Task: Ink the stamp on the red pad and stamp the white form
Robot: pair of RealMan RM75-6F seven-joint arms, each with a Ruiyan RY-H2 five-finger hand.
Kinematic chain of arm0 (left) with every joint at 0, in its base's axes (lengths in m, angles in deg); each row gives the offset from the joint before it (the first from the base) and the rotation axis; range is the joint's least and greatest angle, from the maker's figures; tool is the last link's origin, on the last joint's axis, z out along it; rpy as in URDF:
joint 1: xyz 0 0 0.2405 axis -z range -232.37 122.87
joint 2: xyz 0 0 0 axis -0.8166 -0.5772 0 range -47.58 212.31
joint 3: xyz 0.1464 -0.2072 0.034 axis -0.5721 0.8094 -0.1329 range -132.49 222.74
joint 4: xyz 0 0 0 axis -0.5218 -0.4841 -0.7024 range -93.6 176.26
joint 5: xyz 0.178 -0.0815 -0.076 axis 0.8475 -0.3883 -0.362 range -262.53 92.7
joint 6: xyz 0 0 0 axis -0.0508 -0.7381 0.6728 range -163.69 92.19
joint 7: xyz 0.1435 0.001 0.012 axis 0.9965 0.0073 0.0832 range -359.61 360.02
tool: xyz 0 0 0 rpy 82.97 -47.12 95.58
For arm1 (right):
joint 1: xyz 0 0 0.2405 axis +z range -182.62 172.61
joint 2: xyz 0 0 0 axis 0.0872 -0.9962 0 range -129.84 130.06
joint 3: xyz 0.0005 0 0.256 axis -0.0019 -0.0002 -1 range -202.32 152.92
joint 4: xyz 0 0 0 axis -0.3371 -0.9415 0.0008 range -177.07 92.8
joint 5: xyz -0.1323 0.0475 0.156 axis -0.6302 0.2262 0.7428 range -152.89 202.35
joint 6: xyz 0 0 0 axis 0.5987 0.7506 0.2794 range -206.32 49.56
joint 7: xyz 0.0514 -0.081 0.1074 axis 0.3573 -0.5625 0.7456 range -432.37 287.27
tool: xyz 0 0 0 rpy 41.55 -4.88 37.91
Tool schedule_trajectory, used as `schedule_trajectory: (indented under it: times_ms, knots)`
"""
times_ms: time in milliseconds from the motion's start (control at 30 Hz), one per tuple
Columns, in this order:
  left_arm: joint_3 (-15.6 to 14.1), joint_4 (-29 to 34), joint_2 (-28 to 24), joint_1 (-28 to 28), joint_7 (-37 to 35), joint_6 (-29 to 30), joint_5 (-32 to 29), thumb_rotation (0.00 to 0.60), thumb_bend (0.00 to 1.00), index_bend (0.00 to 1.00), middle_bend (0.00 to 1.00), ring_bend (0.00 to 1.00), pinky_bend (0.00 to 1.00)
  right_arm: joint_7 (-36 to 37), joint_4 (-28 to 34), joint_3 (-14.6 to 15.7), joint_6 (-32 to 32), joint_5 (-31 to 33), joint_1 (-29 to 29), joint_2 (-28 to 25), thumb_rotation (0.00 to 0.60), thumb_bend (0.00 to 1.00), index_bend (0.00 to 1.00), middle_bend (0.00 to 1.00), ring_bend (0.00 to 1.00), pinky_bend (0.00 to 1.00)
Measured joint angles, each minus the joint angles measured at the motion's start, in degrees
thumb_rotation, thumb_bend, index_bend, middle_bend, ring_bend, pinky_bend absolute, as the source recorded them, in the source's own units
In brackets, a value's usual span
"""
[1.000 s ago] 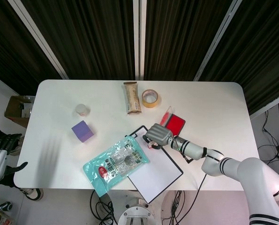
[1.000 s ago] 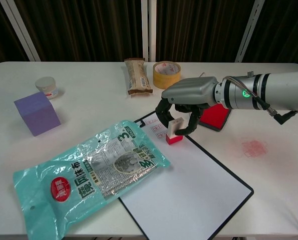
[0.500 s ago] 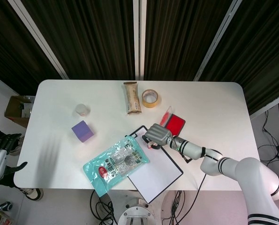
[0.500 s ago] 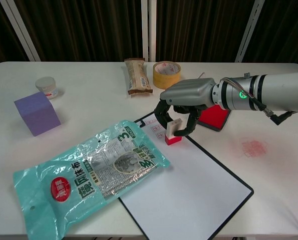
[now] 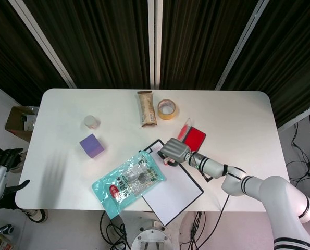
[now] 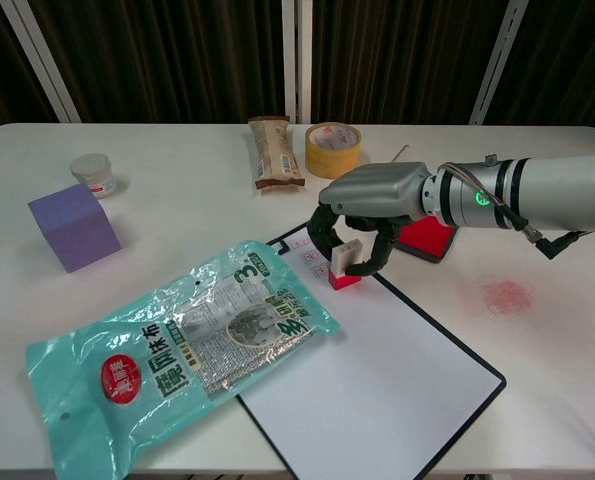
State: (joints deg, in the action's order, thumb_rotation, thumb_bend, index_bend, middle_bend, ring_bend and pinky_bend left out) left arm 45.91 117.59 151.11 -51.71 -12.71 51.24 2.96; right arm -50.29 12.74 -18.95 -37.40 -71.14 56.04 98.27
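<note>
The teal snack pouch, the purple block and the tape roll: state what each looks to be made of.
Teal snack pouch: glossy plastic film with a silvery foil-like centre panel; it crinkles and glints.
Purple block: matte, uniform colour with crisp edges, possibly foam or painted wood; the look leaves it open.
Tape roll: tan, slightly shiny band around an open core, likely plastic packing tape.

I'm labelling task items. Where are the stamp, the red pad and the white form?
stamp (image 6: 344, 266), chest view, its white body.
red pad (image 6: 430, 236), chest view, red top.
white form (image 6: 377, 370), chest view, bare paper.
</note>
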Motion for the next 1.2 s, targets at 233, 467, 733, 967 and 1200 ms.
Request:
schedule_trajectory:
  times_ms: [233,467,733,967,1200]
  knots:
    - [0.01,-0.27,0.15,-0.04,-0.26,0.01,-0.04,0.6,0.0,0.16,0.16,0.13,0.24,-0.16,-0.39,0.37,0.09,-0.21,-0.12,0.28,0.6,0.43,1.0,0.87,0.88,1.0]
    - [0.02,-0.42,0.22,-0.12,-0.4,0.1,-0.06,0.6,0.0,0.16,0.16,0.13,0.24,-0.05,-0.81,0.58,0.0,-0.21,-0.19,0.55,0.6,0.43,1.0,0.87,0.88,1.0]
    - [0.01,-0.48,0.23,-0.24,-0.49,0.16,-0.12,0.6,0.0,0.16,0.16,0.13,0.24,0.32,-0.55,0.1,1.04,-0.16,-0.16,0.29,0.6,0.43,1.0,0.87,0.88,1.0]
    - [-0.02,-0.25,0.1,-0.26,-0.33,0.24,0.0,0.6,0.0,0.16,0.16,0.13,0.24,0.05,3.42,-1.38,4.29,0.01,-0.45,-2.5,0.6,0.43,1.0,0.87,0.88,1.0]
    - [-0.09,0.45,0.13,-0.15,0.41,0.37,0.41,0.6,0.0,0.16,0.16,0.13,0.24,-1.93,11.73,-2.88,7.41,0.62,-1.35,-8.38,0.6,0.44,1.0,0.87,0.88,1.0]
